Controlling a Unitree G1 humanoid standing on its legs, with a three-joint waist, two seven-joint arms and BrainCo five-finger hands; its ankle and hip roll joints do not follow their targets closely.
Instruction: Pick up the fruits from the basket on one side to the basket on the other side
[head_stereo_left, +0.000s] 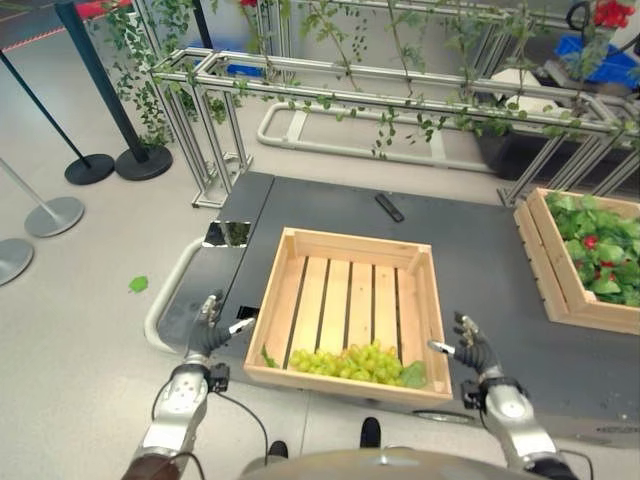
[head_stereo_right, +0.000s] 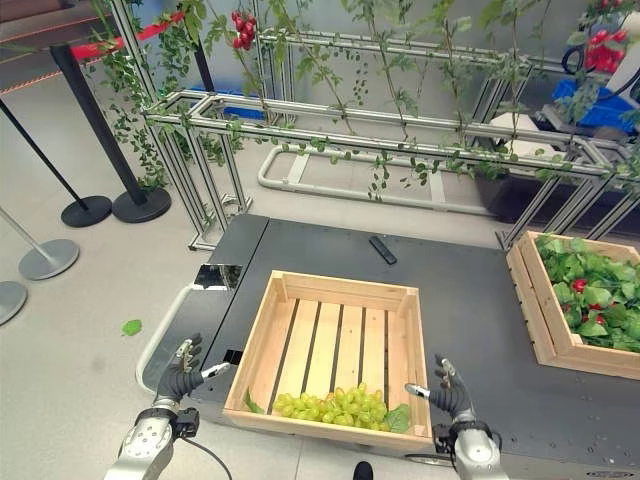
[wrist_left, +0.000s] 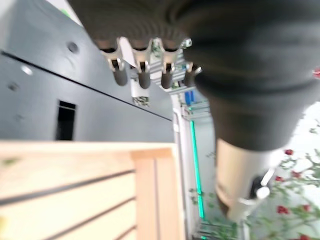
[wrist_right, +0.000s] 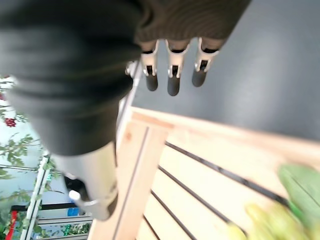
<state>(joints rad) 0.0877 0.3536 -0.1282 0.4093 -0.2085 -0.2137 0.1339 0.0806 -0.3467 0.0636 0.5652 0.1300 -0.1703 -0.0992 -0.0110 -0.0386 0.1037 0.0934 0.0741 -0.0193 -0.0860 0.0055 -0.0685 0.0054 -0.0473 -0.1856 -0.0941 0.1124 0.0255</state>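
Pale wood made up the slatted crate (head_stereo_left: 300, 244) that was set in the middle of the dark platform (head_stereo_left: 480, 250), and a bunch of green grapes (head_stereo_left: 350, 362) was seen lying inside it against the near wall, with a green leaf (head_stereo_left: 413, 375) at one end of the bunch. A second wooden crate (head_stereo_left: 548, 275) was placed well apart on the robot's right, and it was packed with green leaves and small red fruits (head_stereo_left: 591, 242). The task was judged to be at its start or between picks: nothing was being carried, and the grapes had not yet been lifted from the middle crate.

The left hand (head_stereo_left: 205, 335) was held just outside the crate's left wall and the right hand (head_stereo_left: 470, 345) just outside its right wall, both near the front corners. In each wrist view the fingers (wrist_left: 142, 75) were seen straight and spread, with nothing between them; the right hand's fingers (wrist_right: 172, 82) were likewise relaxed above the dark surface beside the crate's corner.

The grapes appeared as a loose, rounded cluster of small pale green berries, spread along the bottom slats. It was judged that such a bunch would be soft and would need a gentle hold round its bulk. A small black remote-like object (head_stereo_left: 389, 207) lay on the platform behind the crate.
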